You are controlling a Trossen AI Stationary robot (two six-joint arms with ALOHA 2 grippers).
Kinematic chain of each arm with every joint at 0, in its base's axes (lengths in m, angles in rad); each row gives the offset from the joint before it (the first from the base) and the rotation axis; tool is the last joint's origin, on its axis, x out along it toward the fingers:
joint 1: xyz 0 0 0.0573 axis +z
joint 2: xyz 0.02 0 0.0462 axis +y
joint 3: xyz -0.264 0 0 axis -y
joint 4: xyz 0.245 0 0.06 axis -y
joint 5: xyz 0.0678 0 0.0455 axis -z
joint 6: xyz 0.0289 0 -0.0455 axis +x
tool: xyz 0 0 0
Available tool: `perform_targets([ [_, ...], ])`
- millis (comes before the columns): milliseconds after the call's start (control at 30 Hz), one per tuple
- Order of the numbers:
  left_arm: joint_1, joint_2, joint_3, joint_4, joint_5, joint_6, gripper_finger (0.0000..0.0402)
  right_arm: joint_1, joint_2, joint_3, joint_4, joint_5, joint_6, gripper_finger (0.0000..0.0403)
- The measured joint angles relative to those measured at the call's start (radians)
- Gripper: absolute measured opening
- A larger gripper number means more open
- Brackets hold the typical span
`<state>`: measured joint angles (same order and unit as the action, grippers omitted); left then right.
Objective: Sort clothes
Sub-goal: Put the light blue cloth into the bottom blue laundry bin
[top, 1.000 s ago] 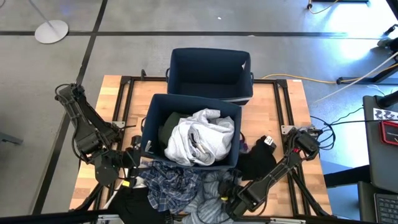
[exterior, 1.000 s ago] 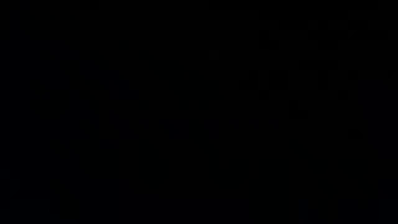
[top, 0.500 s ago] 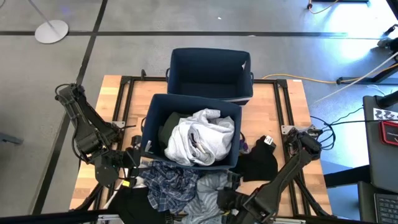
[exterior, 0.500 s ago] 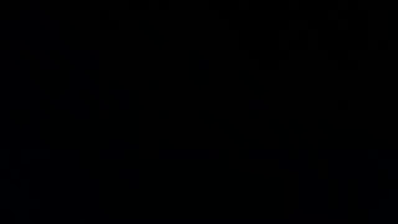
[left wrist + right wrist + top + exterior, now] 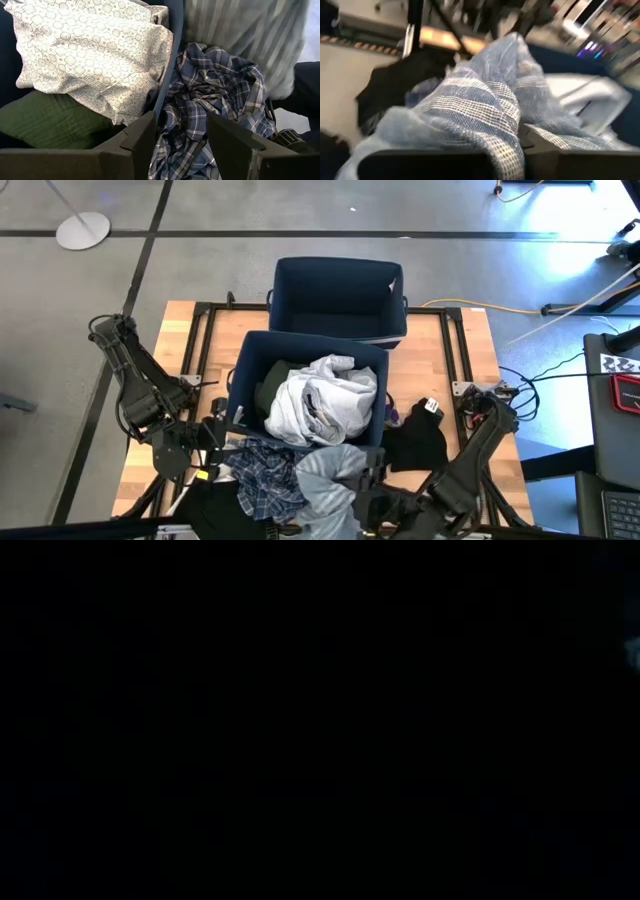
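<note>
Right hand (image 5: pixel 520 150), at the bench's near edge, is clamped shut on the pale grey-blue striped fabric garment (image 5: pixel 330 480), which drapes up from the pile in front of the nearer navy blue rectangular fabric bin (image 5: pixel 243 375). Left hand (image 5: pixel 182 135), fingers parted w/ nothing betw. them, sits at the near-left corner of that bin, just beside the dark blue plaid shirt (image 5: pixel 268 475) crumpled on the wooden bench (image 5: pixel 160 350). Inside the nearer bin: white patterned cloth (image 5: pixel 320 400) heaped over an olive green garment (image 5: pixel 268 385). A black garment (image 5: pixel 418 440) lies on the bench to the bin's right. The farther navy blue fabric bin (image 5: pixel 340 295) stands behind, touching the nearer one. Low view is dark.
</note>
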<state>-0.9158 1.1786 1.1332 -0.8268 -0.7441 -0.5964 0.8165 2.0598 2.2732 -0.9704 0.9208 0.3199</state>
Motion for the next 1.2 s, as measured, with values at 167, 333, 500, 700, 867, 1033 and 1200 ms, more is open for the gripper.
perform_targets([
  [167,0.000,0.000,0.000,0.000,0.000,0.001,0.0166,-0.005,-0.019,0.075,0.120,0.134,-0.215,0.0025],
  [333,0.000,0.000,0.000,0.001,0.000,0.002,0.0166,-0.036,-0.049,0.081,0.384,0.189,-0.548,0.0013],
  [500,0.000,0.000,0.000,0.001,-0.001,0.002,0.0166,-0.100,-0.081,0.083,0.643,0.194,-0.824,0.0025],
  [700,0.000,0.000,0.000,0.001,-0.001,0.002,0.0166,-0.200,-0.094,0.083,0.987,0.173,-1.143,0.0016],
  [867,0.000,0.000,0.000,0.000,-0.001,0.011,0.0166,-0.279,-0.097,0.083,1.298,0.054,-1.432,0.0024],
  [1033,0.000,0.000,0.000,0.000,-0.001,0.011,0.0166,-0.358,-0.098,0.083,1.377,0.105,-1.578,0.0028],
  [1200,0.000,0.000,0.000,0.000,-0.001,0.024,0.0166,-0.417,-0.098,0.083,1.306,0.332,-1.576,0.0023],
])
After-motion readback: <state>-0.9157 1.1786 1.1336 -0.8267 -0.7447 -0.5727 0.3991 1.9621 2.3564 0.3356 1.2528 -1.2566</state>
